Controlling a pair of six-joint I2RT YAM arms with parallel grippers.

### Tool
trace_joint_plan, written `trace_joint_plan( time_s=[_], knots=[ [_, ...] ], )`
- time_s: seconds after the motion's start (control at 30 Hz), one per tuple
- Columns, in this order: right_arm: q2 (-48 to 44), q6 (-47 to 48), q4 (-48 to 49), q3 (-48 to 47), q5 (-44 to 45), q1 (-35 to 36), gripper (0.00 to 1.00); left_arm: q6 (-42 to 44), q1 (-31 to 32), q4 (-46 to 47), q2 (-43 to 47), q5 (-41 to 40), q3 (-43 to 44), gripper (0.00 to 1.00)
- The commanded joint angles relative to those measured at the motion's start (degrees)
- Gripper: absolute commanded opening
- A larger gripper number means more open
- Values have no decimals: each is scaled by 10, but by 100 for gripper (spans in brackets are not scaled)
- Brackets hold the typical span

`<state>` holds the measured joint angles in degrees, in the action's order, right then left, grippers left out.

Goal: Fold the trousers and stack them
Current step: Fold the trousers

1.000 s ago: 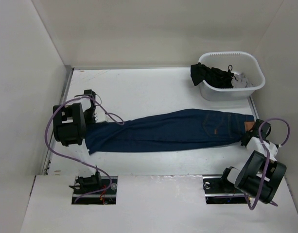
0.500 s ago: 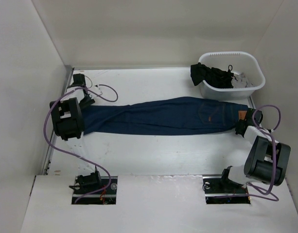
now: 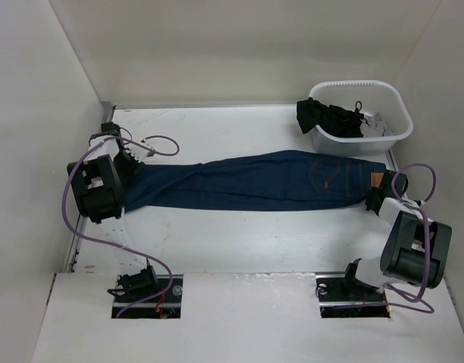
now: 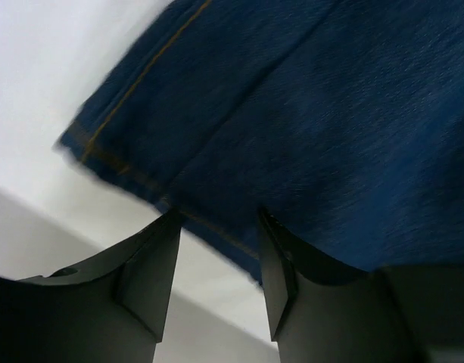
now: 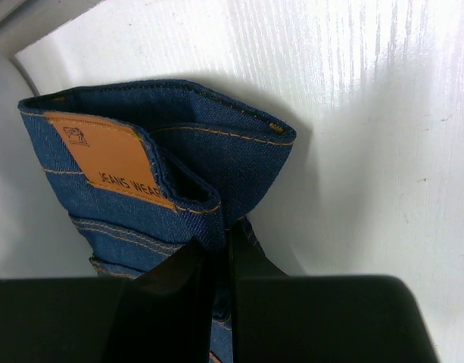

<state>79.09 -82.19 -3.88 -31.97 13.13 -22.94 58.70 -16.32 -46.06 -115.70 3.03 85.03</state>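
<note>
"Denim was clamped at the waistband by the black right gripper. The dark navy-blue denim trousers lay full length on the white table."

"And the black left gripper?"

"Spread apart at the hems. By then, one lengthwise fold had been made, but no stacking."

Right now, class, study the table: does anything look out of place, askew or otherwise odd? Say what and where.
One thing: a black garment hangs over the rim of the white basket instead of lying inside. The trousers lie stretched out, folded lengthwise; only their waistband is bunched in the right end effector.
</note>
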Motion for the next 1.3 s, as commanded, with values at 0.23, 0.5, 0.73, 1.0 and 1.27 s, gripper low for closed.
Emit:
trace_joint_plan(
  time_s=[0.23, 0.5, 0.73, 1.0, 1.27],
  knots=[
    [-15, 19, 10, -6, 10, 10, 6, -45, 3, 34, -30, -7, 13, 45],
    [-9, 34, 13, -11, 10, 10, 6, -68, -1, 73, -15, -19, 34, 50],
    [-3, 36, 14, -14, 10, 10, 6, -51, 1, 47, -49, -35, 44, 47],
    [-2, 36, 15, -18, 10, 7, 6, -58, -3, -2, -69, -50, 53, 7],
    [3, 37, 25, -17, 9, 7, 6, -69, 7, 75, -2, -90, 51, 2]
  ],
)
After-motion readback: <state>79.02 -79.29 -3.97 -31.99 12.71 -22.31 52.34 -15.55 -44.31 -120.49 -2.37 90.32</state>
